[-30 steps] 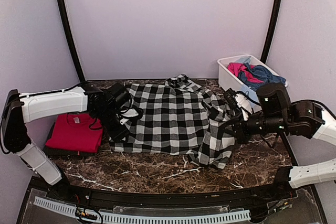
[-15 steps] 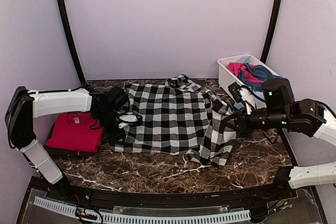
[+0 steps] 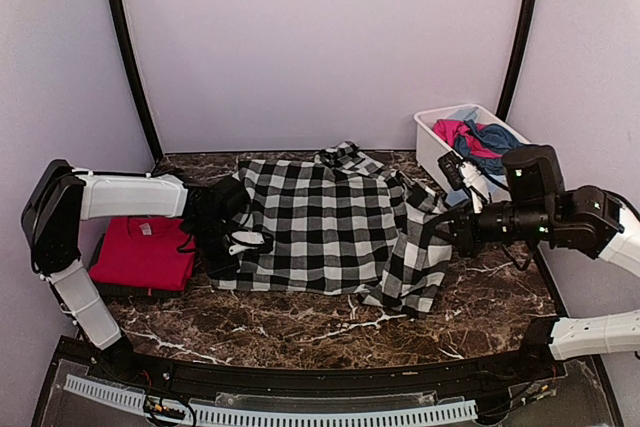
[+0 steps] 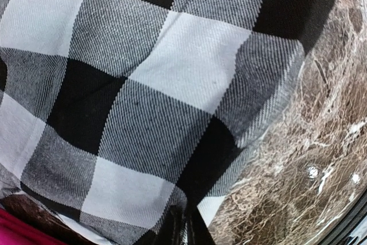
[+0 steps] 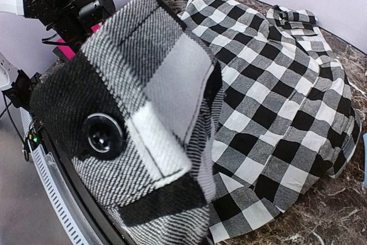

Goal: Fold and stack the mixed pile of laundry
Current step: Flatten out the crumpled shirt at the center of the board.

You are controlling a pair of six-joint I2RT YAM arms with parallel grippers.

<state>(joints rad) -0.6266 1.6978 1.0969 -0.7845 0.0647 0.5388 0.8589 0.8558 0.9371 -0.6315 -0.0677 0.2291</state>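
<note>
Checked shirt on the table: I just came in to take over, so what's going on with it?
The checked shirt lies spread on the table, being handled from both sides. The right gripper is shut on a sleeve, lifted off the table. The left gripper sits at the shirt's left edge; a grip there is unclear. A red tee lies folded at the left; more clothes sit in the white tub.

Shirt [image 3: 320,227] lies between folded tee [image 3: 140,252], left, and tub [image 3: 430,152], right.
</note>
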